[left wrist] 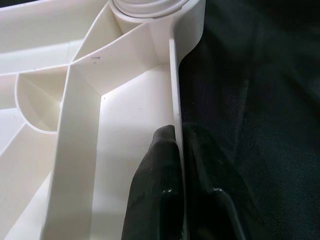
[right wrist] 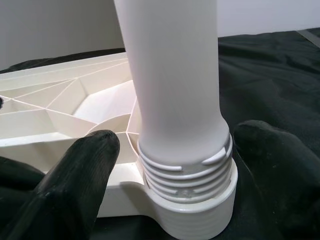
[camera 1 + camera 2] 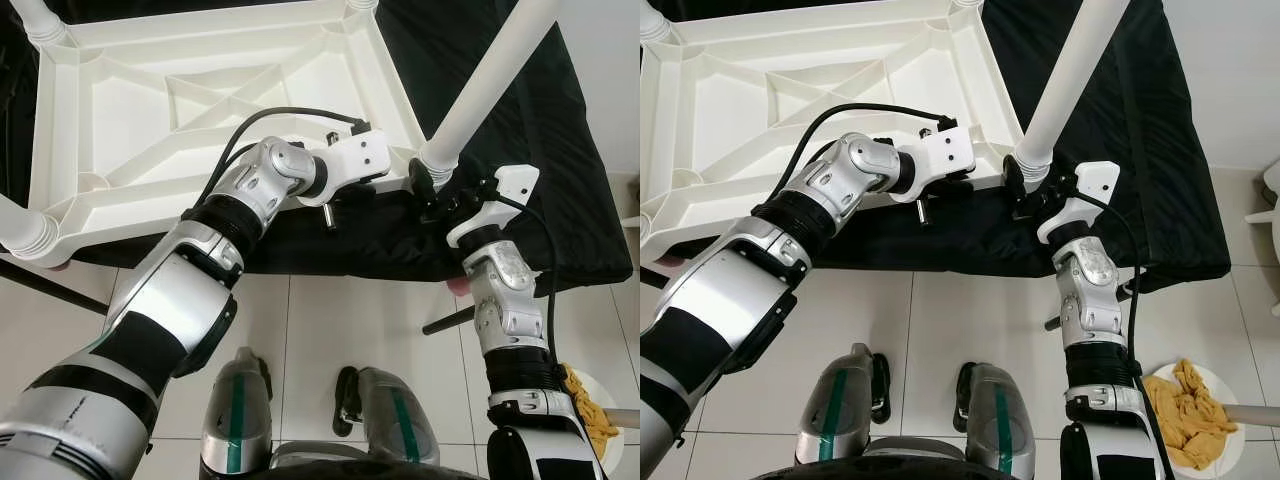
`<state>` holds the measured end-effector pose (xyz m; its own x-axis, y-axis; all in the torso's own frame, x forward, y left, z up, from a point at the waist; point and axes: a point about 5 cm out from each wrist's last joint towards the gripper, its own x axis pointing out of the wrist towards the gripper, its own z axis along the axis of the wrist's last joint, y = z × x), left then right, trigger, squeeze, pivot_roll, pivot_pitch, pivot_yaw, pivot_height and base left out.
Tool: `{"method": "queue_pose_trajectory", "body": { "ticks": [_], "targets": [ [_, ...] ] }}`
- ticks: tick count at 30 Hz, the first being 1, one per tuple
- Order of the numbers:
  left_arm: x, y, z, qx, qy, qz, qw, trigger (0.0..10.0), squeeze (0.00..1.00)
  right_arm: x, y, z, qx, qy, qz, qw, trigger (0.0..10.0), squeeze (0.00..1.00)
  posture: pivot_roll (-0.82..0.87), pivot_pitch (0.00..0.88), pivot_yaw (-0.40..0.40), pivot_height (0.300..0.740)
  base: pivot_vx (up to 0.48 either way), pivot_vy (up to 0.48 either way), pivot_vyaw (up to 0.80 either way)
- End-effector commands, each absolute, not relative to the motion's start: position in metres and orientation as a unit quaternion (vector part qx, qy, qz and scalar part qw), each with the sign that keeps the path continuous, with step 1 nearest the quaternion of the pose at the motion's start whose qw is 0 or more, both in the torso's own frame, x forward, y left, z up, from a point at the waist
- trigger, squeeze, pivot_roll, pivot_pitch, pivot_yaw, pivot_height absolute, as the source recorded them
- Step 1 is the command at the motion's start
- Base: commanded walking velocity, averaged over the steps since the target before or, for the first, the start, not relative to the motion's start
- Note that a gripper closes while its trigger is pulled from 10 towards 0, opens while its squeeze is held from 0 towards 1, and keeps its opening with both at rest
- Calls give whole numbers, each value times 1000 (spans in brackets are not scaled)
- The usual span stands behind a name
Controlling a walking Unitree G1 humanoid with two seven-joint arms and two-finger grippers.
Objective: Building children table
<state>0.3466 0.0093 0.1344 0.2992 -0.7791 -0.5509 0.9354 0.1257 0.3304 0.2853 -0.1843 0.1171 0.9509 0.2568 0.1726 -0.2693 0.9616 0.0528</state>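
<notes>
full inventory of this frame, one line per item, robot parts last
Table top: one, white ribbed plastic, upside down on the black cloth.
Table legs: four, white, one at each corner; near-right leg sits in its threaded socket.
Black cloth: one, spread under the table top.
Plate: one, white, on the floor by the robot's right, with a yellow rag on it.
Floor: white tiles.
Left claw: black, pinching the table top's near rim.
Right claw: black, fingers either side of the near-right leg's base, not touching.
</notes>
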Motion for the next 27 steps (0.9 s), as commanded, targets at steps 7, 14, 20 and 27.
{"method": "queue_pose_trajectory", "body": {
  "ticks": [7,14,20,27],
  "targets": [
    [340,26,107,294,182,-573,743,10000,0,284,-184,119,27,-78,163,983,10000,0,-8,62,-10,740,0,0,0],
    [341,26,112,285,170,-572,750,10000,0,292,-190,124,13,-82,163,983,10000,0,-3,68,-22,740,0,0,0],
    [341,25,116,282,164,-573,751,10000,0,299,-191,130,7,-89,169,982,10000,0,1,68,-26,740,0,0,0],
    [341,23,120,282,154,-575,753,10000,0,311,-189,140,-2,-99,190,977,10000,0,4,68,-31,740,0,0,0]
  ]
}}
